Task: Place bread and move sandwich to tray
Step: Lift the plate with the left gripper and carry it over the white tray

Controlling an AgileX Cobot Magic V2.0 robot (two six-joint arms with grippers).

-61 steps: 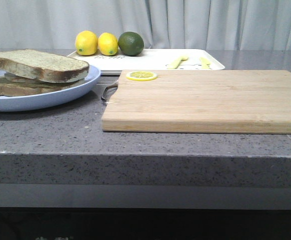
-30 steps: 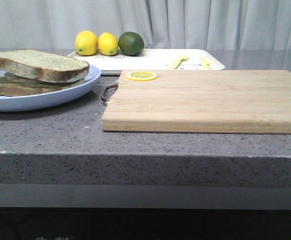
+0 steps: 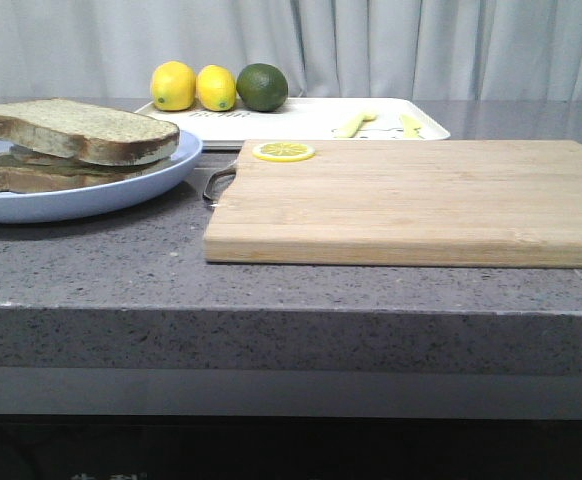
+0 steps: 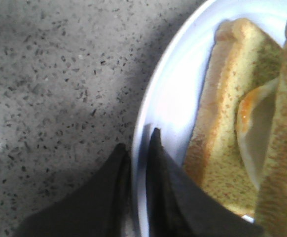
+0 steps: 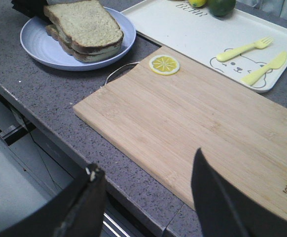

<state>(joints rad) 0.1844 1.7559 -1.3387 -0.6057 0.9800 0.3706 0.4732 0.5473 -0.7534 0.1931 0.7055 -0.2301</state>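
The sandwich lies on a round pale-blue plate at the table's left. The bread, a thick slice with a pale greenish-tan face, tops the stack. White egg with an orange edge shows between the slices. My left gripper is shut on the plate's rim, one finger inside and one outside; it also shows at the plate's far side in the right wrist view. The white tray lies at the back. My right gripper is open and empty above the table's front edge.
A wooden cutting board lies right of the plate with a lemon slice on its back corner. On the tray are two lemons, a lime and a yellow fork and knife.
The plate with the sandwich has shifted very slightly. Nothing else has moved.
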